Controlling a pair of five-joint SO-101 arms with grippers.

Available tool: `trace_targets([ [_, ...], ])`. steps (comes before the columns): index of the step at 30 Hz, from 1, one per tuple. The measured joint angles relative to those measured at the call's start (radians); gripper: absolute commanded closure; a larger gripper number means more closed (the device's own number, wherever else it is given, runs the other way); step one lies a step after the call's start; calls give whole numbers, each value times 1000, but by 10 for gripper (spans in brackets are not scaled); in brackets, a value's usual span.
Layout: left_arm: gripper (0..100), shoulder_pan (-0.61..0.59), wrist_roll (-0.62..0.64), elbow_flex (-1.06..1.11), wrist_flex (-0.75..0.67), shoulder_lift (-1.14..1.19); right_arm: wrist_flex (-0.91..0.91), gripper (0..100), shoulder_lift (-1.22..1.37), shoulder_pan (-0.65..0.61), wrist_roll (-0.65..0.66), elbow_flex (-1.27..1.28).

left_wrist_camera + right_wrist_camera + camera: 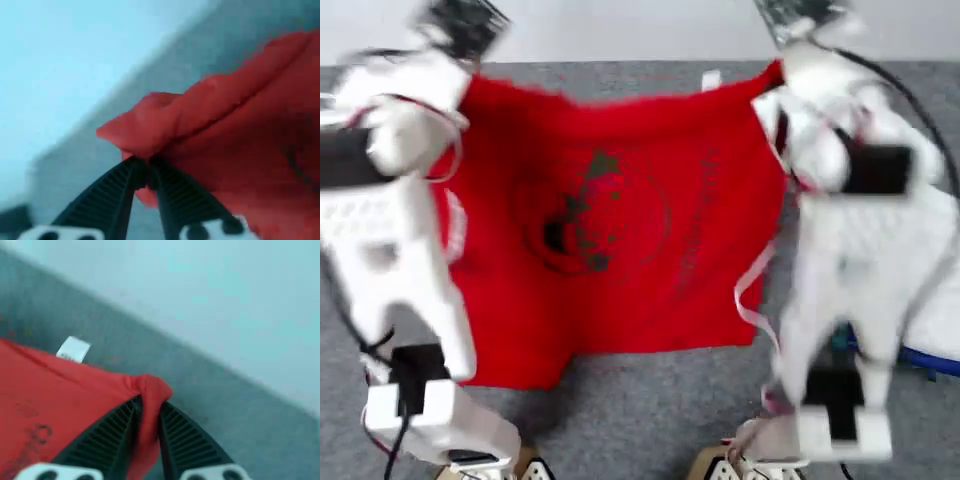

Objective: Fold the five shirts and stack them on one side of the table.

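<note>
A red shirt [610, 230] with a dark round print is stretched between the two arms over the grey table. My left gripper [146, 172] is shut on a bunched corner of the red shirt [225, 125], at the far left in the high view. My right gripper [148, 410] is shut on the other far corner of the red shirt [60, 390], at the far right in the high view. A small white label [73, 349] sticks out from the shirt's far edge. The near edge of the shirt hangs or lies toward the arms' bases.
The grey table [650, 400] runs to a pale wall at the back. White cloth with something blue [930, 355] lies at the right edge, behind the right arm. A pale strap [755, 300] dangles beside the shirt's right edge.
</note>
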Motion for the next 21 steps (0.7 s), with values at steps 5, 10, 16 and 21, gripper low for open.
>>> trace_targets([
  [5,995,0,-20,330,-252,166,-160,991,324,2,0,2],
  [10,995,0,-5,298,-433,379,-311,991,471,2,0,2],
  [16,995,2,86,32,-537,623,-502,991,535,0,0,2],
  [21,995,2,115,-270,-540,784,-647,991,555,0,0,2],
])
